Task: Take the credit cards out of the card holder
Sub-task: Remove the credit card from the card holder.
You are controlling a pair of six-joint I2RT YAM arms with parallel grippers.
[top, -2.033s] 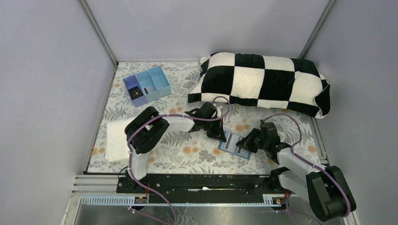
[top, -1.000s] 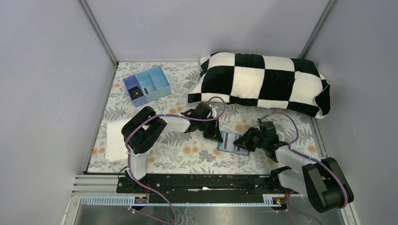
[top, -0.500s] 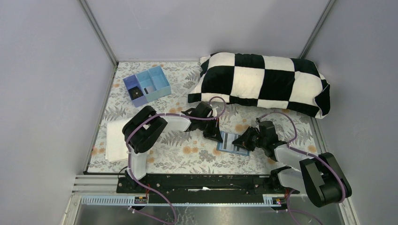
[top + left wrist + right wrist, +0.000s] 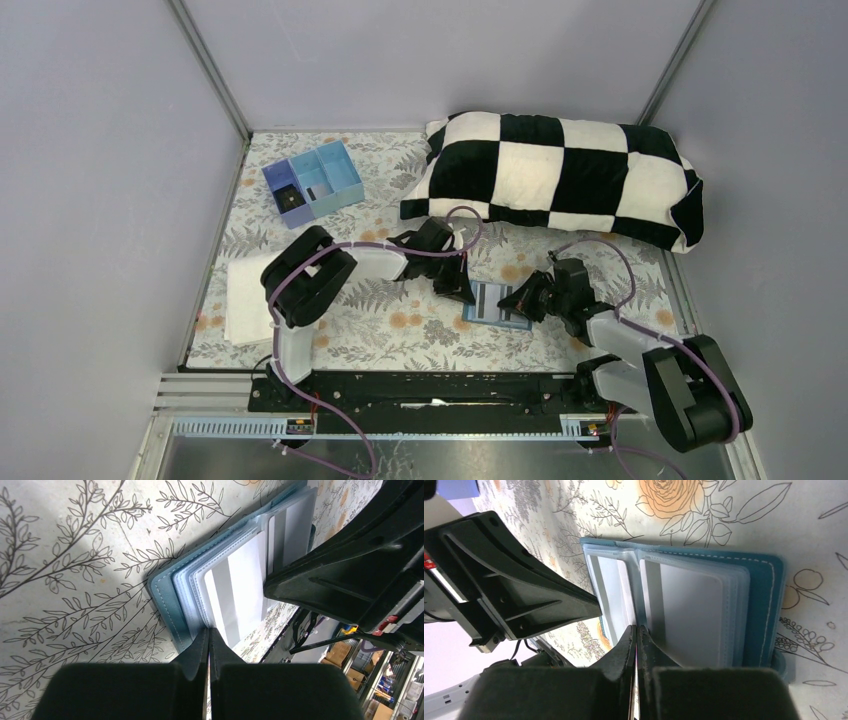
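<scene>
The light-blue card holder (image 4: pixel 497 305) lies open on the floral cloth, between my two grippers. Its clear sleeves hold white cards with a grey stripe (image 4: pixel 240 590) (image 4: pixel 689 610). My left gripper (image 4: pixel 458 290) is shut, its tips (image 4: pixel 208 630) resting on the near edge of the sleeves by the blue cover (image 4: pixel 170 595). My right gripper (image 4: pixel 520 300) is shut too, its tips (image 4: pixel 635 627) at the fold between the two pages. A thin pale sliver shows between its fingers. I cannot tell whether a card is pinched there.
A black-and-white checkered pillow (image 4: pixel 560 175) lies along the back right. A blue-and-purple compartment tray (image 4: pixel 312 183) stands at the back left. A folded white cloth (image 4: pixel 248 300) lies at the left edge. Grey walls enclose the table on three sides.
My right gripper has closed at the holder's fold, after both arms edged left with the holder. The left gripper has stayed shut on the holder's edge.
</scene>
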